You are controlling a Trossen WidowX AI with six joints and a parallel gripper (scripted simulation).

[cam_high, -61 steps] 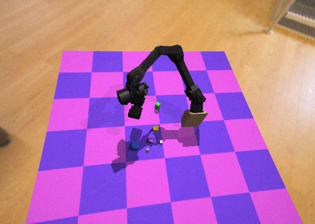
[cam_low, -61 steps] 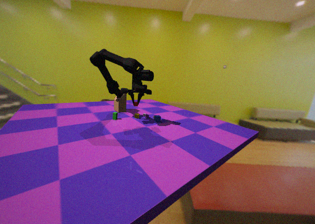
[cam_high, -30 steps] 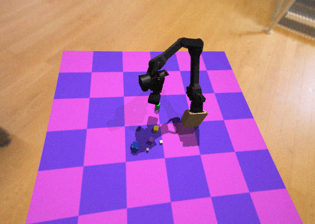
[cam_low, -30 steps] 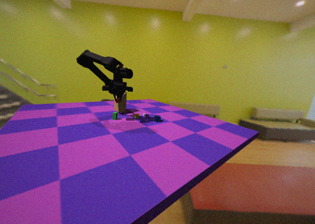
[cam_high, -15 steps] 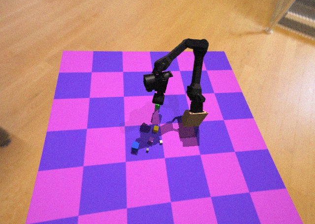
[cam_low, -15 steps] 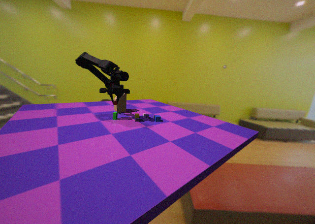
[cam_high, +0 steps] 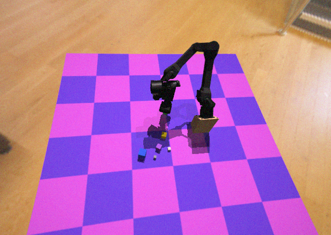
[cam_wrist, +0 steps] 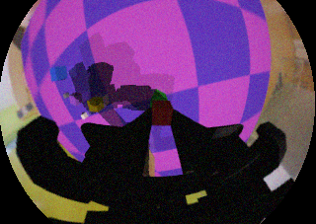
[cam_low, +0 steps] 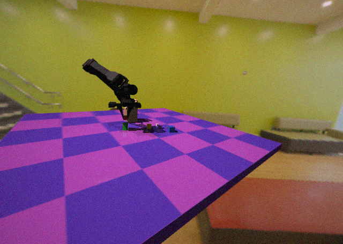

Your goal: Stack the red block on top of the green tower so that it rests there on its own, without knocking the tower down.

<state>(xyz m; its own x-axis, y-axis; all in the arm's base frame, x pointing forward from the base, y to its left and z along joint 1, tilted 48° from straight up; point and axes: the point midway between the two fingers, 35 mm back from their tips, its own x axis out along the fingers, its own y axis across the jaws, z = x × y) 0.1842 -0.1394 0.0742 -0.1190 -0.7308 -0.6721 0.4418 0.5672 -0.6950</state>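
The checkered table top (cam_high: 112, 189) is showing a flat, matt, smooth finish in magenta and violet, while the floor (cam_high: 40, 19) around it is looking like warm, lightly glossy wood with visible grain. The arm (cam_high: 207, 75) and its gripper (cam_high: 165, 110) are appearing as matt black plastic or painted metal, and the arm's base (cam_high: 204, 123) is reading as pale, unvarnished wood. The red block (cam_wrist: 162, 112), green tower (cam_low: 125, 125) and blue cube (cam_high: 141, 153) are looking smooth, plain and matt.
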